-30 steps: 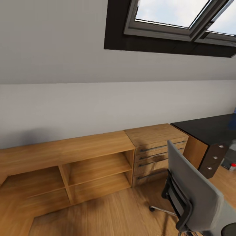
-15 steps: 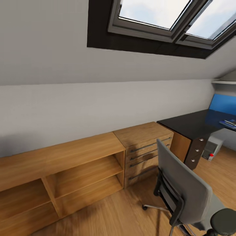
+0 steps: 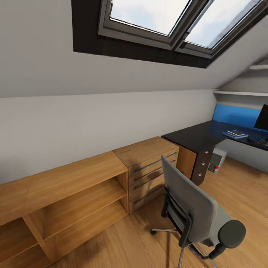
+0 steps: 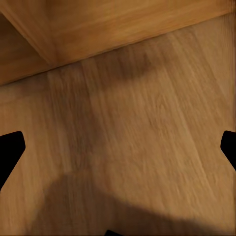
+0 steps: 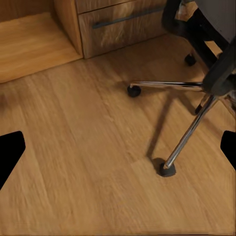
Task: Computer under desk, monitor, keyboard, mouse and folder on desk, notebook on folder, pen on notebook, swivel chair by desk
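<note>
The grey swivel chair (image 3: 193,210) stands on the wood floor with its back to me, a short way from the black desk (image 3: 193,137) with its blue back panel (image 3: 236,115). A blue folder (image 3: 240,136) lies on the desk with a small grey notebook (image 3: 235,132) on top. The monitor (image 3: 262,118) is cut by the right edge, with a dark flat thing, maybe the keyboard (image 3: 263,142), in front of it. Under the desk sits the computer (image 3: 217,160). My left gripper (image 4: 118,150) and right gripper (image 5: 118,150) hang open over the floor, the right one near the chair's metal base (image 5: 169,86). The pen is too small to make out.
A low light-wood shelf unit (image 3: 70,186) runs along the wall at left, joined to a wood drawer unit (image 3: 149,163) beside the desk. Dark-framed skylights (image 3: 160,18) sit in the sloped wall. Open floor (image 3: 238,186) lies right of the chair.
The whole picture has slid left, so the camera has turned right. More of the desk's far part and the monitor have come into view.
</note>
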Controlling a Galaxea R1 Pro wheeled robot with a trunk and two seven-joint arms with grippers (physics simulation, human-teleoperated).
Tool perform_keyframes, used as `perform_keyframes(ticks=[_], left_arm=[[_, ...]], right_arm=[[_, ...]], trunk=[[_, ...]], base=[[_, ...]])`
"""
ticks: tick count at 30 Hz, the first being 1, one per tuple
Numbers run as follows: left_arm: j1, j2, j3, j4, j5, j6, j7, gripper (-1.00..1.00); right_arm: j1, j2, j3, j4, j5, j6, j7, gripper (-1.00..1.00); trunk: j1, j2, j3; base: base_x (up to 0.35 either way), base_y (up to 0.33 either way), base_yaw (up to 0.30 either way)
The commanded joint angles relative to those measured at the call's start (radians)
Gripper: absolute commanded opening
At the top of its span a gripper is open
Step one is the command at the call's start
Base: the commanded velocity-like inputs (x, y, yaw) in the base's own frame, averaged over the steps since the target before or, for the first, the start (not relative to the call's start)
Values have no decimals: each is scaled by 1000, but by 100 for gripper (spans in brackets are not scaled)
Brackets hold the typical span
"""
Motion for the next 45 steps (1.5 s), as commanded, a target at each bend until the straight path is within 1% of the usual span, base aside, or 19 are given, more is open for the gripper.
perform_keyframes(ticks=[1, 14, 41, 45], left_arm=[[-1, 0, -9, -1, 8, -4, 5, 100], [-1, 0, -9, -1, 8, -4, 6, 100], [-1, 0, -9, -1, 8, -4, 6, 100], [-1, 0, -9, -1, 8, -4, 6, 100]], right_arm=[[-1, 0, 6, 1, 3, -2, -9, 100], [-1, 0, 6, 1, 3, -2, -9, 100], [-1, 0, 6, 1, 2, -2, -9, 100], [-2, 0, 6, 1, 2, -2, -9, 100]], trunk=[[0, -1, -1], [0, -1, -1], [0, -1, -1], [0, -1, -1]], base=[[0, 201, -300], [0, 251, -300], [0, 8, -300], [0, 129, -300]])
